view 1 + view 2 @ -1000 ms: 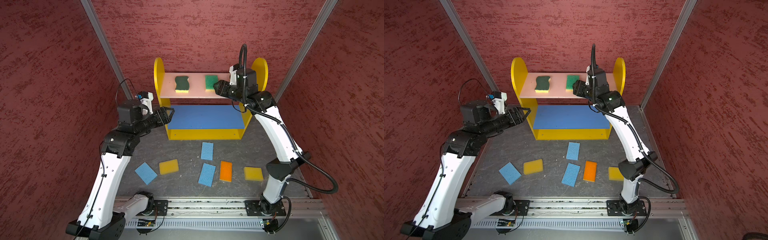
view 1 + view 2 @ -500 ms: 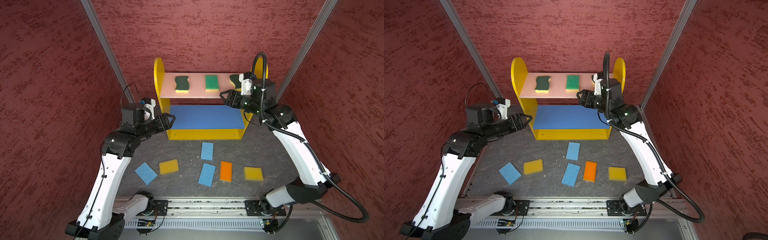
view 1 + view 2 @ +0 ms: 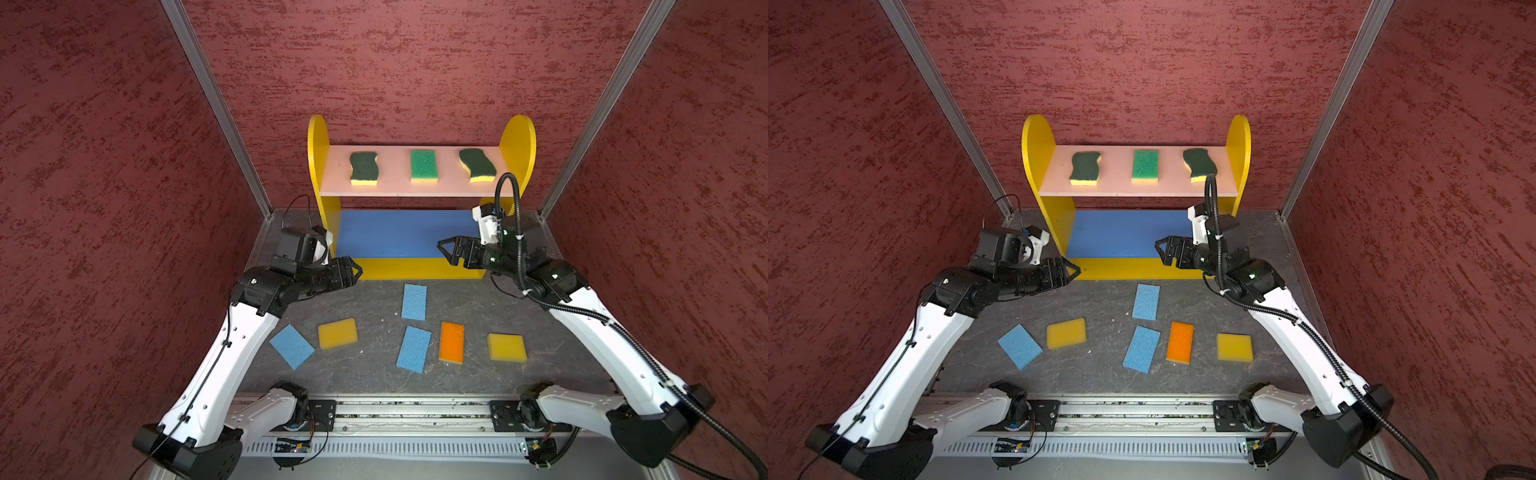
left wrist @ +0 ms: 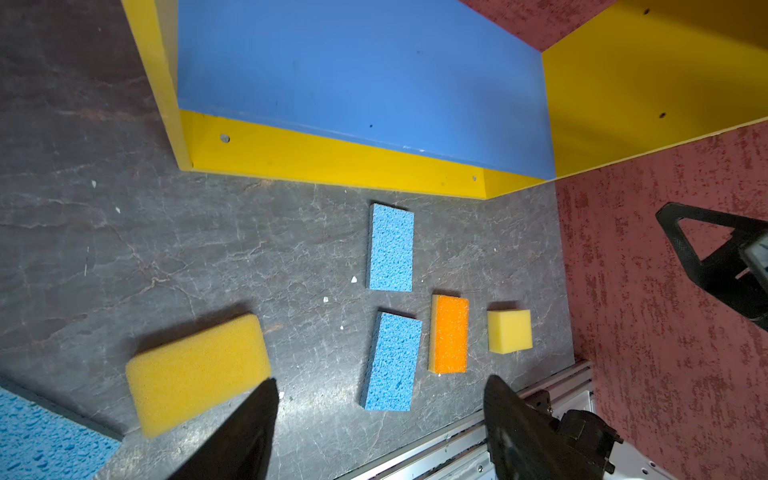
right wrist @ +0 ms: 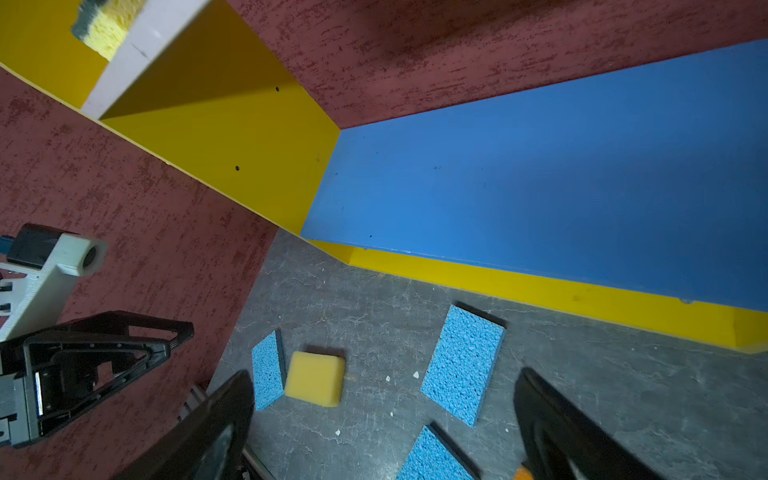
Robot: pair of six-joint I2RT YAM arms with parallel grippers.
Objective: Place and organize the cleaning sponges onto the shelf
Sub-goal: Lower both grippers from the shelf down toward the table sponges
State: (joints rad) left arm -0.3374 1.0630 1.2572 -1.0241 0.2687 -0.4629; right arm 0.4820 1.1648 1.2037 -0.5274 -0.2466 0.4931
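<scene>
The shelf [image 3: 318, 137] stands at the back. Its pink top board [image 3: 395, 185] carries three cleaning sponges in a row: a dark-green wavy one [image 3: 363, 167], a bright green one [image 3: 423, 165] and another dark-green wavy one [image 3: 478, 165]. The blue middle board [image 3: 399, 232] is bare. On the floor lie three blue sponges [image 3: 414, 302] [image 3: 414, 349] [image 3: 291, 346], two yellow ones [image 3: 337, 333] [image 3: 507, 347] and an orange one [image 3: 451, 342]. My left gripper [image 3: 356, 271] hovers open and empty by the shelf's left foot. My right gripper [image 3: 444, 251] hangs open and empty before the shelf's right side.
Red walls close in on three sides, with metal corner posts [image 3: 216, 108]. A metal rail [image 3: 395, 409] with both arm bases runs along the front edge. The floor mat [image 3: 374, 307] is dark grey and scuffed.
My right gripper has pulled back and down from the top board and opened wider, leaving the wavy sponge at the board's right end. The left gripper has drifted slightly lower and rightward.
</scene>
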